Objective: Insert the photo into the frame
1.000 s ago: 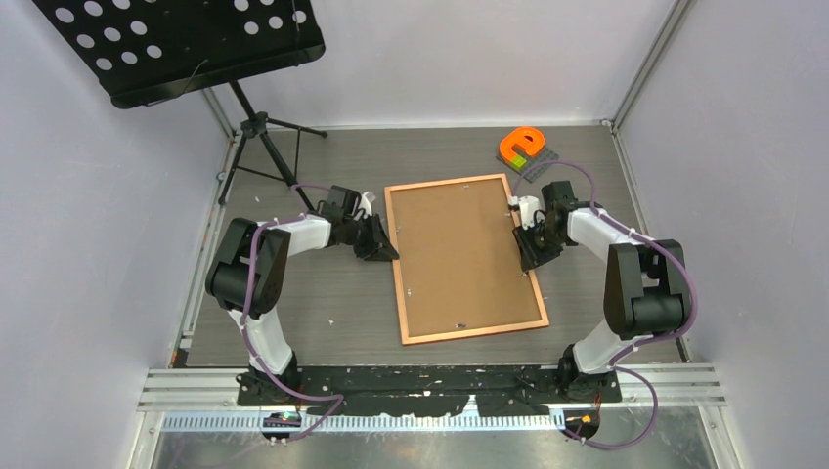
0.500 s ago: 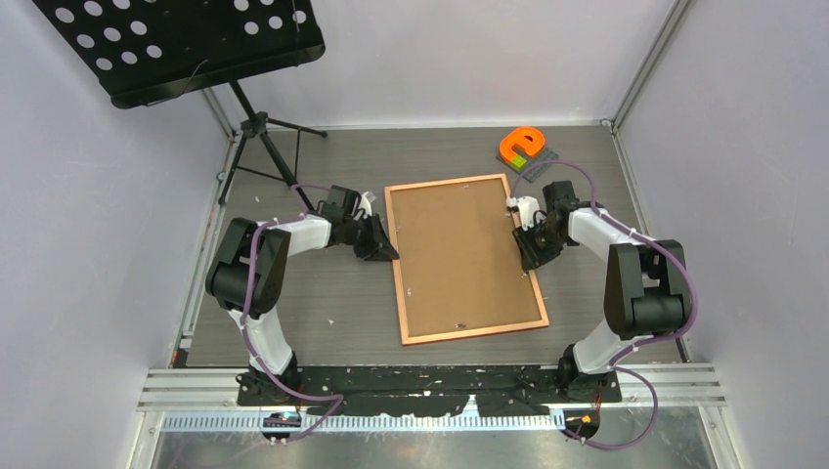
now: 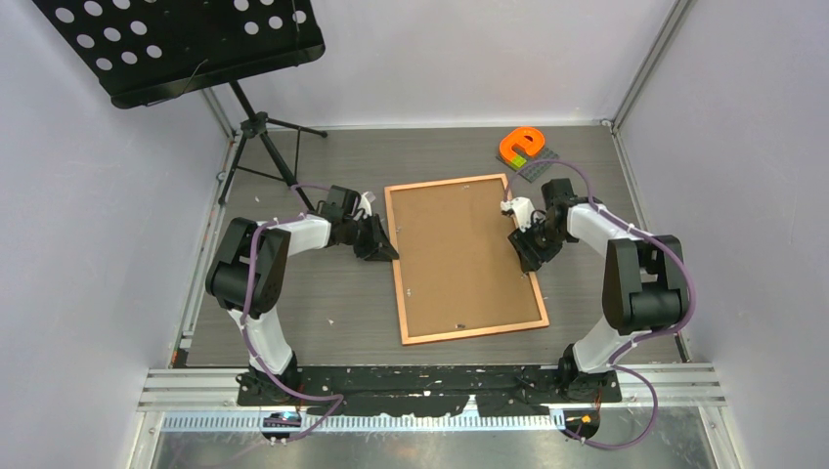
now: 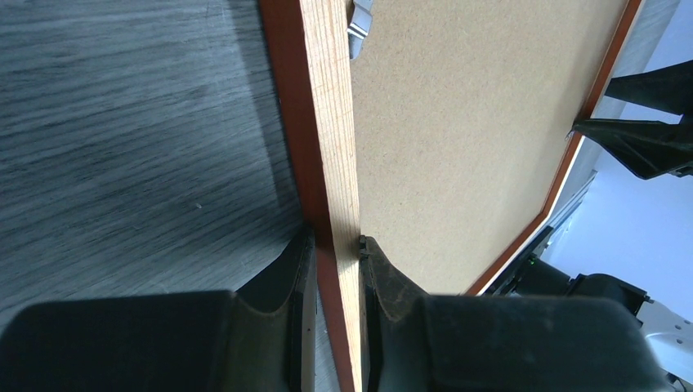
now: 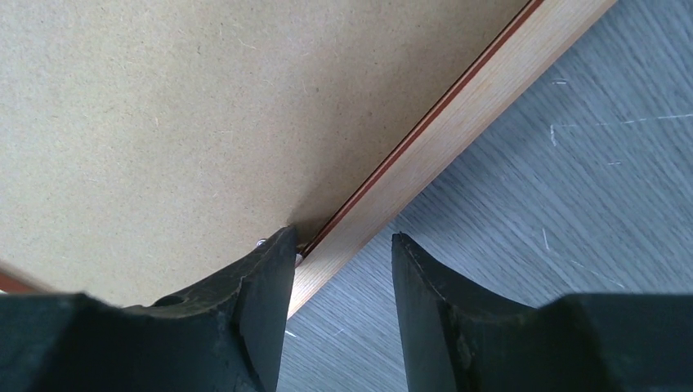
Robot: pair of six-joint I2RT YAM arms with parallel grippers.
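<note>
Left claw (image 4: 335,245) clamps one rail of the thin rectangular orange-brown wooden frame (image 3: 398,283); right claw (image 5: 343,245) straddles the opposite rail, jaws apart.

Looked like a robotics lab test cell, not anybody's home. Plain white panel walls (image 3: 440,59) boxed it in on three sides, with aluminium rails (image 3: 645,61) up the far corners. Left arm (image 3: 249,269) and right arm (image 3: 640,283) were bolted to a black mounting plate (image 3: 430,384) at the near edge of a grey wood-grain table (image 3: 323,303), purple cables (image 3: 256,256) trailing. Black perforated music stand (image 3: 186,44) sat far left.
</note>
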